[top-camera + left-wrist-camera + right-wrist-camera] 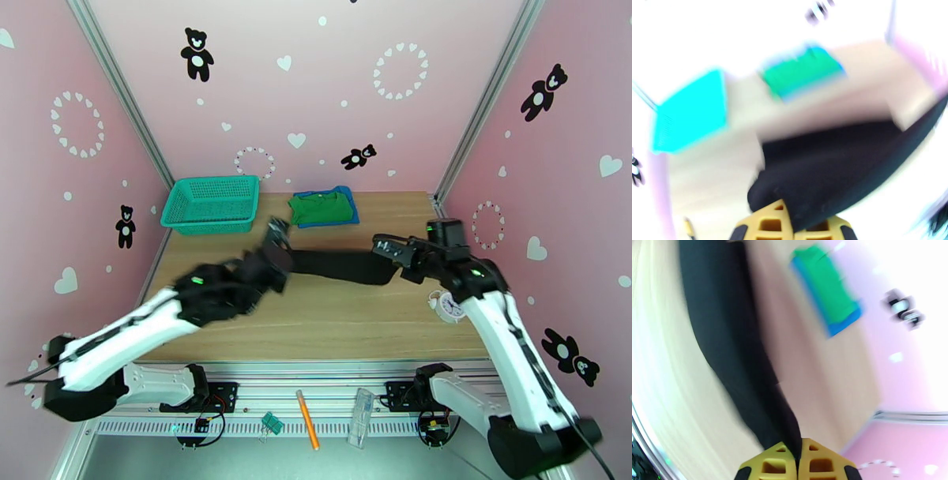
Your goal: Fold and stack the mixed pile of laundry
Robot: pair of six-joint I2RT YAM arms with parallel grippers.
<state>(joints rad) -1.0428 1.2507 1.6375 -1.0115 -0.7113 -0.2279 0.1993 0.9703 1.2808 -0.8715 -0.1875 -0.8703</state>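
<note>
My wooden table (316, 324) bears a teal basket (212, 204) beyond my left gripper (276, 232) and to its left, a folded green shirt (352, 211) farther back between the two, and a small white round thing (450, 305) behind my right gripper (382, 245).

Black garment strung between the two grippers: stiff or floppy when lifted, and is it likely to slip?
Probably floppy: the black garment spans as a soft, uneven band between the left gripper and the right gripper, bunching at each pinch. Likely light, as it looks thin. Slipping seems unlikely: the cloth runs deep between the right fingers.
</note>
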